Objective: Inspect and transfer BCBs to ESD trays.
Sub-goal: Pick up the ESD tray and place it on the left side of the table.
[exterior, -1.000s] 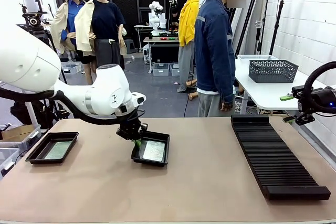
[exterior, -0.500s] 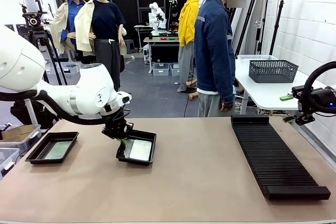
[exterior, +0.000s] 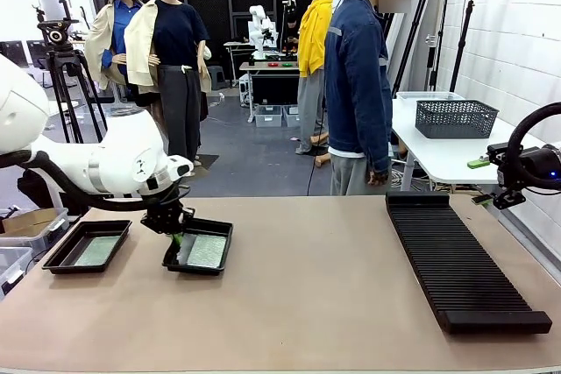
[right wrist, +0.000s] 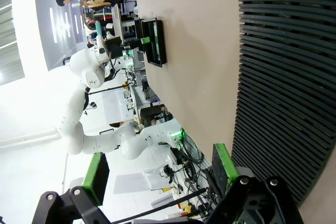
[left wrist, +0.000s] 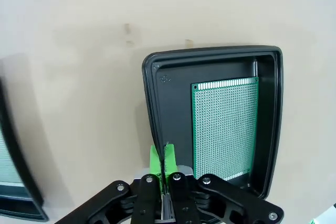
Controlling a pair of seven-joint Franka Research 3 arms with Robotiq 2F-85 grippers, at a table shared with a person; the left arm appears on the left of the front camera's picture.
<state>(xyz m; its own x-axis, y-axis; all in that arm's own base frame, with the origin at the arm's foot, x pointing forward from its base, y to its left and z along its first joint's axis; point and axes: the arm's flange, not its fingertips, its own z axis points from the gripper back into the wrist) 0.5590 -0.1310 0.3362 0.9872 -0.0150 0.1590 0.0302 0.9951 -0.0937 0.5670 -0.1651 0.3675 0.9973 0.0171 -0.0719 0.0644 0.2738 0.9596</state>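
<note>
My left gripper (exterior: 176, 236) is shut on the near-left rim of a glossy black ESD tray (exterior: 221, 227) left of the table's middle. A green BCB (exterior: 205, 250) lies flat inside it. In the left wrist view the green pads pinch the tray's rim (left wrist: 149, 108), and the perforated BCB (left wrist: 226, 127) fills most of the floor. A second ESD tray (exterior: 63, 251) at the far left holds another BCB (exterior: 95, 250); its edge (left wrist: 13, 187) appears in the left wrist view. My right gripper (right wrist: 160, 171) hangs open off the table's right end with nothing between its fingers.
A long black ribbed rack (exterior: 460, 269) lies along the right side of the table, seen as (right wrist: 289, 77) from the right wrist. A person in a blue jacket (exterior: 358, 85) stands behind the far edge. Bare tabletop (exterior: 324, 295) spans the middle.
My left gripper has moved the gripped tray with its board leftward across the table, closer to the far-left tray. The right arm has not moved.
</note>
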